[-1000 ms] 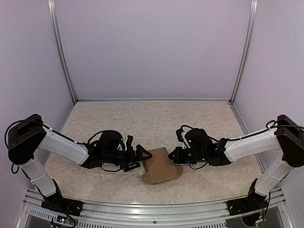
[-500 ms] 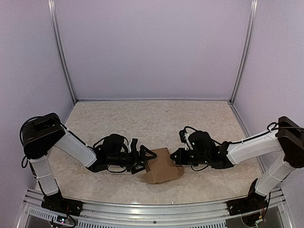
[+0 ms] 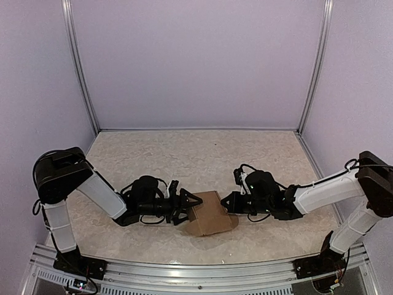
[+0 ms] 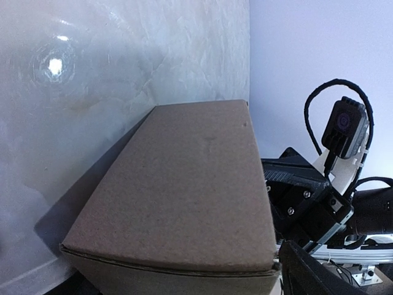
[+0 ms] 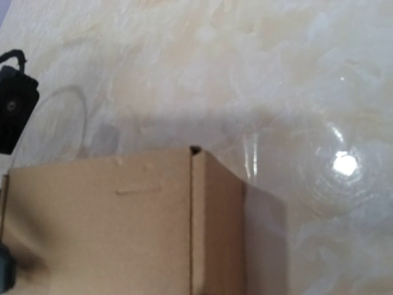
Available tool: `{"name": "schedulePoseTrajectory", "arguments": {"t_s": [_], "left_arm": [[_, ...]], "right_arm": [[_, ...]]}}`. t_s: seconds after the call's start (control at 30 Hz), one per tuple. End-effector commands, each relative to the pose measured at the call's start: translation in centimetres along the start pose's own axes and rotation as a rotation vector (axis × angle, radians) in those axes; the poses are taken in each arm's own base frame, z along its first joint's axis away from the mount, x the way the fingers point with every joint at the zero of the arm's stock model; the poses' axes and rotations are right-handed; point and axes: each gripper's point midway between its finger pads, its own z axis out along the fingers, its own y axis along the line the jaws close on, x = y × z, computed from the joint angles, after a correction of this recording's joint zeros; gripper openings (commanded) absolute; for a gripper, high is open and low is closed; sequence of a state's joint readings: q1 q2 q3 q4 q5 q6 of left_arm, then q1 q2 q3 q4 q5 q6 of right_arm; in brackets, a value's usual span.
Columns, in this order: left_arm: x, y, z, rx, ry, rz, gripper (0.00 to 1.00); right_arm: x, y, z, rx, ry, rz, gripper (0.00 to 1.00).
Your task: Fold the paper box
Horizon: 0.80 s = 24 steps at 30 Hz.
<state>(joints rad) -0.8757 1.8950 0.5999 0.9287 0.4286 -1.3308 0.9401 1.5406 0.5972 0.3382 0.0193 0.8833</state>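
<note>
The paper box [image 3: 209,214] is a closed brown cardboard box lying on the table between the two arms. My left gripper [image 3: 186,206] is open, its fingers spread around the box's left end. In the left wrist view the paper box [image 4: 184,184] fills the space between the jaws, and one dark fingertip [image 4: 313,273] sits at its near right corner. My right gripper [image 3: 228,201] is shut, with its tip against the box's right side. The right wrist view shows the paper box [image 5: 123,227] close up, with a seam down one corner; that gripper's own fingers are out of view.
The table is a pale marbled surface [image 3: 196,153] enclosed by lilac walls with metal posts [image 3: 83,67] at the back corners. The right arm's black wrist and camera [image 4: 344,129] stand just behind the box in the left wrist view. An aluminium rail [image 3: 184,270] runs along the near edge.
The left arm has swung in toward the box, and its jaws have narrowed a little around the box's left end. The right gripper stays shut against the box.
</note>
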Motion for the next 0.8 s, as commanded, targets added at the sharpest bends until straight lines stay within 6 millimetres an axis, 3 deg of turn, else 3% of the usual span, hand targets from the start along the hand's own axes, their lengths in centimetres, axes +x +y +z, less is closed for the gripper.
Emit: {"name": "schedulePoseTrajectory", "arguments": {"t_s": [0.0,0.2,0.57,0.77], "left_arm": [[0.1,-0.7,-0.2,0.068,-0.001,-0.01,0.82],[0.1,-0.7,-0.3,0.087,-0.007,-0.018,0.75],[0.1,-1.7,-0.5,0.112,-0.004,0.0,0.5],[-0.4,-2.6,-1.1,0.139,-0.001,0.012,0.45]], "right_arm": [[2.4,-2.8,-0.1,0.082,0.076,0.007,0.0],[2.5,-2.8,-0.1,0.082,0.077,0.011,0.0],[2.0,-2.1,-0.3,0.053,0.061,0.003,0.0],[-0.1,-0.2,-1.7,-0.002,-0.005,-0.089,0.23]]}}
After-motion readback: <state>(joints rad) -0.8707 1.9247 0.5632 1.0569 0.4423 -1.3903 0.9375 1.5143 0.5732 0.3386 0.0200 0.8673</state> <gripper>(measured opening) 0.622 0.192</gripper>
